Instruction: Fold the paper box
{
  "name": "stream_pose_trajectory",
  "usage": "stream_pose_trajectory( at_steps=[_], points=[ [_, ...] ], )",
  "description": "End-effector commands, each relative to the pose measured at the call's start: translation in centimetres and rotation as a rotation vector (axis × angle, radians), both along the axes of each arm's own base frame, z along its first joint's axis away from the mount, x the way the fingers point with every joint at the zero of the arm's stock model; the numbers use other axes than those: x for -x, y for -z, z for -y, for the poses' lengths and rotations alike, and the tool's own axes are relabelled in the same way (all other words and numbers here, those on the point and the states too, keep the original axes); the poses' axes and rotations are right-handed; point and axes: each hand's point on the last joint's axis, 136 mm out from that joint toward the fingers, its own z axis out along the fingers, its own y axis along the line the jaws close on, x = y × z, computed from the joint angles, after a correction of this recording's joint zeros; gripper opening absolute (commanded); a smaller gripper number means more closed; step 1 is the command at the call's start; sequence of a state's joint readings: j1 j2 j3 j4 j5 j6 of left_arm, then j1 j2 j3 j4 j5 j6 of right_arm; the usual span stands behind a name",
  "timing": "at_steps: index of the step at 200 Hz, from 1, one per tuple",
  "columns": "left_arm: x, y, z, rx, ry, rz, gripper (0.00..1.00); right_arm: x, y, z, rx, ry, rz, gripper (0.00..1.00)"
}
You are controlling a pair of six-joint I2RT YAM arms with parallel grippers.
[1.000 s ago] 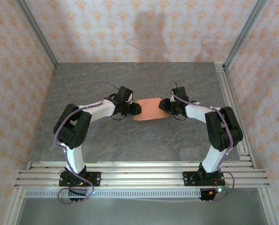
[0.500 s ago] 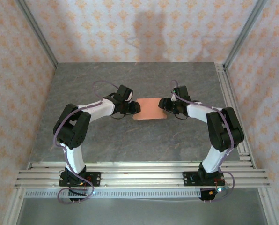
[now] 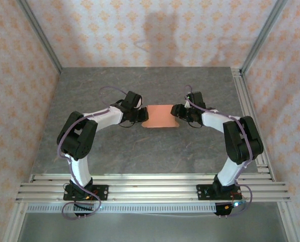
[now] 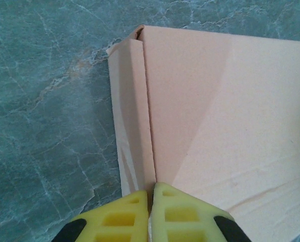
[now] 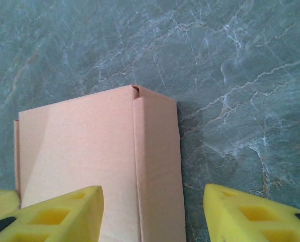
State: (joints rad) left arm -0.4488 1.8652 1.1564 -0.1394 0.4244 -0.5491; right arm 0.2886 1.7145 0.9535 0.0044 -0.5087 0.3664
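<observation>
Top external view: the salmon-orange thin-card paper box (image 3: 160, 116) lies flat on the grey marbled table (image 3: 115, 151), near its centre, between the two arms. The left gripper (image 3: 143, 116) is at the left edge of the paper box; the right gripper (image 3: 176, 112) is at the right edge.

Left wrist view: the yellow fingers (image 4: 185, 218) are pressed together at the near end of the crease where a narrow side flap (image 4: 132, 116) meets the main panel. The crease runs into the line where the fingers meet, so the card is pinched there. The flap slopes down towards the table.

Right wrist view: the yellow fingers (image 5: 54, 212) are spread wide, one over the main panel and the other over bare table. A narrow folded strip (image 5: 157, 166) lies between them, untouched.
</observation>
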Motion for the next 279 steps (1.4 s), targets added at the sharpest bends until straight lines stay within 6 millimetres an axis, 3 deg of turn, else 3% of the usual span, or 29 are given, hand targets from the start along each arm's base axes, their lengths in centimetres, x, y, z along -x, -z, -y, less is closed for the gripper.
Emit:
stream_pose_trajectory(
  at_steps=[1, 38, 81, 113, 154, 227, 279],
  points=[
    [-0.1, -0.5, -0.1, 0.047, 0.015, 0.036, 0.08, -0.8, -2.7, 0.1, -0.062, 0.011, 0.077, 0.56],
    [-0.3, 0.1, 0.3, 0.157, 0.027, 0.033, 0.08, -1.1, -3.6, 0.5, -0.173, 0.044, 0.092, 0.64],
    [-0.7, 1.0, -0.3, 0.212, 0.015, 0.017, 0.05, -0.8, -2.5, 1.0, -0.158, 0.053, 0.064, 0.74],
    [-0.6, 1.2, -0.4, 0.221, 0.029, 0.011, 0.05, -0.7, -2.2, -0.1, -0.227, 0.012, 0.041, 0.80],
    [-0.6, 1.5, -0.8, 0.209, 0.017, 0.006, 0.02, -0.9, -1.9, -1.1, -0.295, -0.007, 0.013, 0.80],
    [-0.2, 2.4, -1.7, 0.180, -0.002, -0.014, 0.00, -0.9, -0.4, -0.8, -0.287, 0.026, -0.023, 0.80],
    [-0.2, 2.4, -1.6, 0.188, -0.004, -0.016, 0.00, -1.2, -0.3, -2.3, -0.396, -0.008, -0.063, 0.79]
  ],
)
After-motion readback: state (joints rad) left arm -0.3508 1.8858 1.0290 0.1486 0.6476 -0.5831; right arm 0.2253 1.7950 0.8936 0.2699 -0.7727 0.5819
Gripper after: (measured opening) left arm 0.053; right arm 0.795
